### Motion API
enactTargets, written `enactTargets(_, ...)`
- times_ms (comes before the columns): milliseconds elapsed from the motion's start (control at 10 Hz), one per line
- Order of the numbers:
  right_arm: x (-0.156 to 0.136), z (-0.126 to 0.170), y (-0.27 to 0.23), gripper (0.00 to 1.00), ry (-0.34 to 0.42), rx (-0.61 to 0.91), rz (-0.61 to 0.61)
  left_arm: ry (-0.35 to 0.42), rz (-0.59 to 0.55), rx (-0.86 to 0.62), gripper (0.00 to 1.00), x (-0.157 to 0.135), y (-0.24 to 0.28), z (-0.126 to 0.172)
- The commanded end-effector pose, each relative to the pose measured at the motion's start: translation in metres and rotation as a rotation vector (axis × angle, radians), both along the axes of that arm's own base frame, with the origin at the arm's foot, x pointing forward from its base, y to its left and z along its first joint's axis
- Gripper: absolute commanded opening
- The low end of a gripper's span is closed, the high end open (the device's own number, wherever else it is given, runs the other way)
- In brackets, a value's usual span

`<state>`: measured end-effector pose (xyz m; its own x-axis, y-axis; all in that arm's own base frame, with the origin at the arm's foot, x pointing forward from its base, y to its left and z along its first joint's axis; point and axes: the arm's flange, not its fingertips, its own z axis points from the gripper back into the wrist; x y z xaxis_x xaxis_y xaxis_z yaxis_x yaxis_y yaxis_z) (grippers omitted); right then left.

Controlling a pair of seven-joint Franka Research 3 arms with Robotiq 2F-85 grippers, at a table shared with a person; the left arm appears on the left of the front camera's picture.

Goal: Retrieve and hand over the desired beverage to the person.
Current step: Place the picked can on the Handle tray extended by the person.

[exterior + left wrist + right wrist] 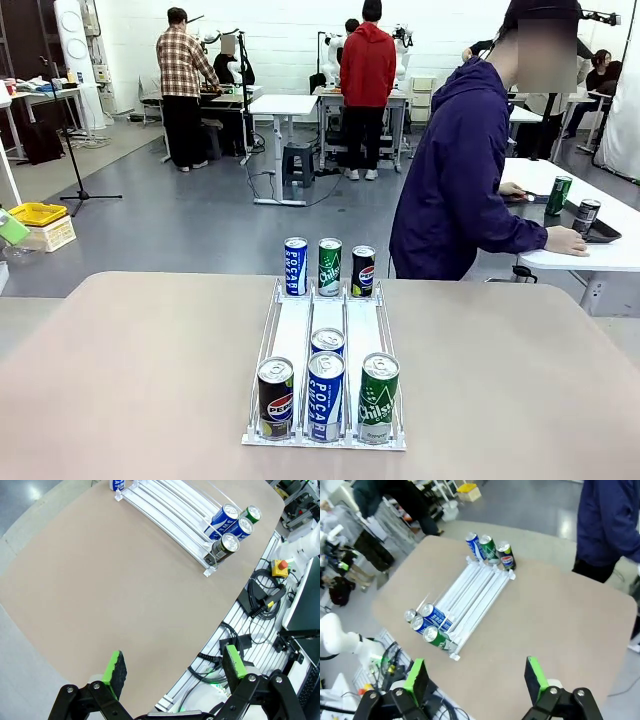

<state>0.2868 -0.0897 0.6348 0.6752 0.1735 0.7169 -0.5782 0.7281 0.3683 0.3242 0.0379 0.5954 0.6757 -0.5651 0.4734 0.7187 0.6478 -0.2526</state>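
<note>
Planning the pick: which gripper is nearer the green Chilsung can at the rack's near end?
Right, probably. The right gripper hangs open with the green Chilsung can closest of the front row; from the left gripper it sits beyond the other two.

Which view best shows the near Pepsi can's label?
The front view: the near Pepsi can stands upright at the rack's near left, logo facing the camera. The left wrist view shows it mostly from its top, label unreadable. The right wrist view shows only a small silver top behind the blue cans.
</note>
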Motion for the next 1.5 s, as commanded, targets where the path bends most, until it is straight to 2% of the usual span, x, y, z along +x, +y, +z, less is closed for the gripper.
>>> enactTargets(0,-0.009,-0.011,-0.01,1.0,-0.011,0.018,0.032,-0.004,-0.015,-0.006,1.0,0.0,0.002,0.001)
enactTargets(300,-0.017,-0.016,-0.023,1.0,0.011,0.033,0.011,-0.004,-0.015,-0.006,1.0,0.0,0.002,0.001)
enactTargets(400,-0.012,-0.007,-0.023,1.0,0.009,0.016,0.001,-0.004,-0.015,-0.006,1.0,0.0,0.002,0.001)
enactTargets(1400,-0.012,-0.007,-0.023,1.0,0.009,0.016,0.001,-0.004,-0.015,-0.006,1.0,0.0,0.002,0.001)
